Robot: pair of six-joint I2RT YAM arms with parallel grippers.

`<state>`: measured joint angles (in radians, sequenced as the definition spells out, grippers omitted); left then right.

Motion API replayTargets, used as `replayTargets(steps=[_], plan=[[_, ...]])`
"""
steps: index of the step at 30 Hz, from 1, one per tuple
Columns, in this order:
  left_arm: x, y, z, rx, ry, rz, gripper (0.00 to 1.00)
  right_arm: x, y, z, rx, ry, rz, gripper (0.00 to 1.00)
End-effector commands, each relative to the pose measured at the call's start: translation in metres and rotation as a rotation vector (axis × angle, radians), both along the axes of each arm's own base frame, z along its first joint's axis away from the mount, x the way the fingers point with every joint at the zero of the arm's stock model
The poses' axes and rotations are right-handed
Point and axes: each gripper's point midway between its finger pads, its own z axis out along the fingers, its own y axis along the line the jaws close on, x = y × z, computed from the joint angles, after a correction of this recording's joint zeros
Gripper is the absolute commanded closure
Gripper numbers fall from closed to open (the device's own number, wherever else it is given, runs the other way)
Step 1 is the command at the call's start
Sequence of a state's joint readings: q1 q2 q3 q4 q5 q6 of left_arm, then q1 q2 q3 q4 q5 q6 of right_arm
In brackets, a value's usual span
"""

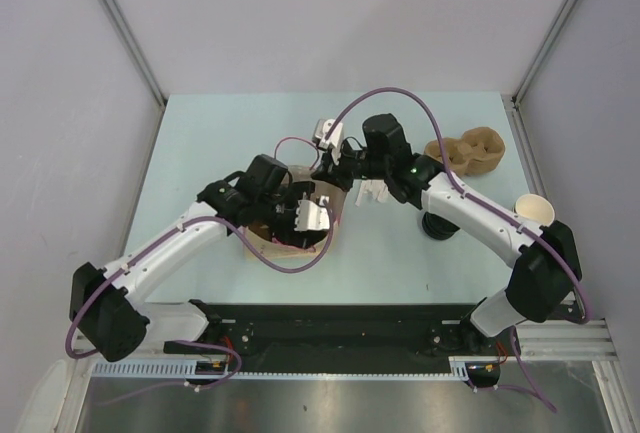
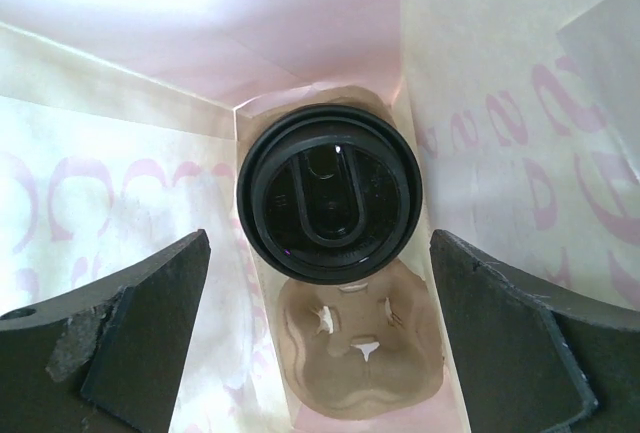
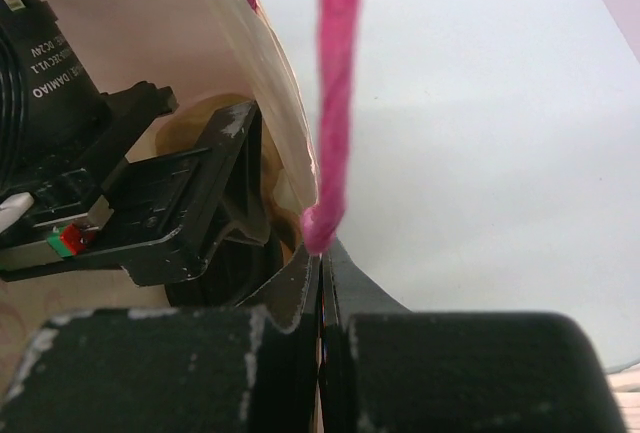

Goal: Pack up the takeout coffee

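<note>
Coffee (image 2: 330,193) is sitting in its carrier (image 2: 360,358) inside the bag (image 2: 500,103), so packing looks nearly done; left hand (image 2: 320,253) is hovering released, right hand (image 3: 322,288) is clenching the bag rim.

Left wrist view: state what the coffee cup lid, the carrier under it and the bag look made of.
Coffee cup lid: black plastic, probably; smooth, glossy, with highlights on its moulded ridges.
Cup carrier: moulded paper pulp, it seems; matt brown, rough, with torn-edged slots.
Paper bag: thin pale paper with pink print; matt, creased at the folds.
</note>
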<state>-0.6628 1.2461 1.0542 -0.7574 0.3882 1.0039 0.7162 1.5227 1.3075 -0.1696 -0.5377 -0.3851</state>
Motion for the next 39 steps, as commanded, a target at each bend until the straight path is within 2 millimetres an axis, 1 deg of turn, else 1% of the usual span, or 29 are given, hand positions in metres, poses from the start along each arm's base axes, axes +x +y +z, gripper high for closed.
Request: replayTargets(steps=[1, 3, 5, 6, 9, 10, 15, 17, 18, 19, 21, 22, 23, 25, 26, 28, 29, 30, 32, 33, 35, 36, 38, 39], plan=[[0.005, -0.011, 0.027, -0.075, -0.064, -0.024, 0.02, 0.000, -0.008, -0.022, -0.074, 0.068, -0.023, 1.00], [0.008, -0.013, 0.039, -0.093, -0.082, -0.021, 0.02, 0.000, -0.009, -0.022, -0.079, 0.059, -0.019, 1.00], [0.009, -0.014, 0.046, -0.103, -0.083, -0.016, 0.01, 0.001, -0.010, -0.022, -0.082, 0.053, -0.019, 1.00], [0.009, -0.015, 0.053, -0.112, -0.089, -0.017, 0.01, 0.002, -0.009, -0.022, -0.081, 0.048, -0.016, 1.00], [0.008, -0.016, 0.064, -0.118, -0.071, -0.006, 0.00, 0.004, -0.008, -0.023, -0.084, 0.041, -0.018, 1.00], [0.004, -0.016, 0.068, -0.113, -0.037, -0.016, 0.00, 0.005, -0.009, -0.024, -0.088, 0.034, -0.023, 1.00], [0.002, -0.016, 0.078, -0.122, -0.026, -0.020, 0.01, 0.009, -0.010, -0.026, -0.094, 0.025, -0.033, 1.00], [0.006, -0.015, 0.088, -0.134, -0.030, 0.003, 0.00, 0.010, -0.010, -0.024, -0.092, 0.023, -0.035, 1.00], [0.009, -0.016, 0.090, -0.136, -0.014, 0.009, 0.00, 0.010, -0.010, -0.024, -0.091, 0.024, -0.037, 1.00], [0.011, -0.013, 0.103, -0.149, -0.011, 0.019, 0.00, 0.012, -0.012, -0.024, -0.094, 0.027, -0.040, 1.00], [0.015, -0.012, 0.113, -0.158, -0.002, 0.030, 0.01, 0.014, -0.012, -0.023, -0.095, 0.030, -0.045, 1.00], [0.020, -0.011, 0.123, -0.171, -0.010, 0.046, 0.00, 0.016, -0.013, -0.024, -0.096, 0.035, -0.049, 1.00], [0.021, -0.011, 0.129, -0.182, -0.017, 0.045, 0.01, 0.020, -0.013, -0.020, -0.090, 0.030, -0.055, 1.00], [0.023, -0.010, 0.142, -0.201, -0.043, 0.049, 0.00, 0.025, -0.013, -0.022, -0.095, 0.040, -0.062, 1.00], [0.024, -0.009, 0.146, -0.204, -0.056, 0.054, 0.00, 0.030, -0.014, -0.016, -0.087, 0.031, -0.070, 1.00], [0.026, -0.008, 0.154, -0.218, -0.081, 0.064, 0.00, 0.035, -0.014, -0.015, -0.085, 0.039, -0.076, 1.00], [0.027, -0.007, 0.155, -0.218, -0.085, 0.068, 0.01, 0.037, -0.013, -0.017, -0.090, 0.048, -0.076, 1.00], [0.030, -0.005, 0.157, -0.215, -0.099, 0.079, 0.01, 0.042, -0.014, -0.012, -0.086, 0.043, -0.082, 1.00], [0.039, -0.001, 0.164, -0.226, -0.130, 0.108, 0.00, 0.045, -0.013, -0.015, -0.095, 0.053, -0.078, 1.00], [0.043, 0.002, 0.167, -0.232, -0.144, 0.125, 0.01, 0.047, -0.013, -0.012, -0.096, 0.052, -0.078, 1.00], [0.054, 0.007, 0.178, -0.268, -0.171, 0.178, 0.00, 0.049, -0.013, -0.011, -0.100, 0.044, -0.076, 1.00], [0.063, 0.008, 0.184, -0.287, -0.199, 0.209, 0.01, 0.049, -0.013, -0.012, -0.103, 0.044, -0.074, 1.00], [0.070, 0.013, 0.189, -0.324, -0.194, 0.268, 0.01, 0.051, -0.012, -0.008, -0.101, 0.032, -0.072, 1.00], [0.074, 0.014, 0.194, -0.349, -0.212, 0.289, 0.01, 0.051, -0.011, -0.010, -0.107, 0.037, -0.068, 1.00]])
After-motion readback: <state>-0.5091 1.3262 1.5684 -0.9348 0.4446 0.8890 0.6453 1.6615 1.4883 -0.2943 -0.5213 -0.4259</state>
